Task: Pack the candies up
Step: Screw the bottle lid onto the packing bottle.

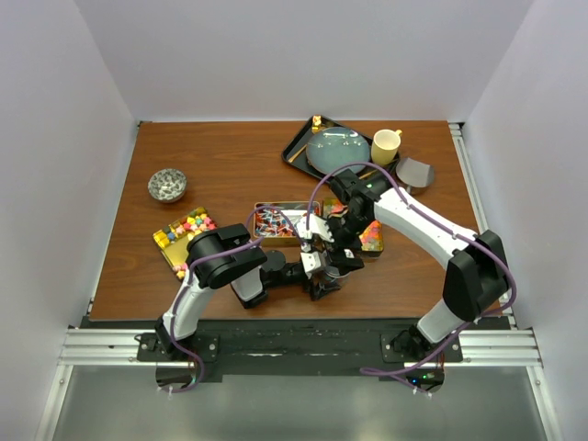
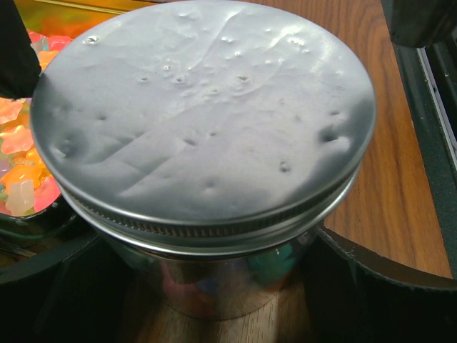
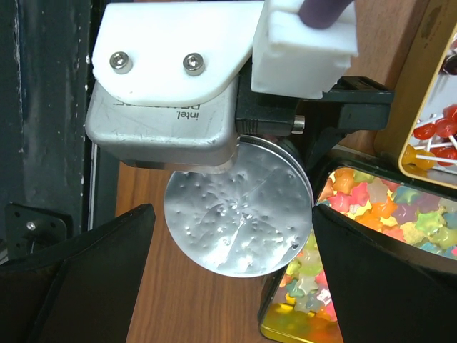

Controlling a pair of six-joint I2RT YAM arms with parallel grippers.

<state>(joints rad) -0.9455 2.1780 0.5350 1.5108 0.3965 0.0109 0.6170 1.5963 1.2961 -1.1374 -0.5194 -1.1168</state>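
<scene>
At the far left a small round bowl (image 1: 167,185) of grey pieces stands apart from the work. Near it, a gold rectangular tin (image 1: 163,243) holds the multicoloured chunky candies (image 1: 193,223).

In the middle, the left gripper (image 2: 221,307) is grasping a small clear glass jar (image 2: 235,275), with its black fingers (image 2: 64,293) close against the glass on both sides. The jar carries a dented silver metal lid (image 2: 200,114). Some coloured pieces show through the glass, but I cannot tell which kind they are. Behind the jar, a second gold tin (image 1: 256,213) holds the red-white-blue wrapped candies (image 1: 273,220).

The right gripper (image 3: 232,243) hangs directly over the lid. It is released, its jaws wide on either side and touching nothing. Just to the right of the jar, a third gold tin (image 3: 285,334) holds the orange, yellow and pink gummy candies (image 3: 371,207).

The step in hand seems to be the lid: one arm steadies the jar so that the other can turn the lid. I cannot decide whether it is to be tightened or taken off. Because the three tins still hold candies, I judge that the packing is far from complete.

The next move asks the right gripper to come down squarely, close on the rim of the lid and turn it. The left grip must hold firm, or the jar may spin with the lid.
</scene>
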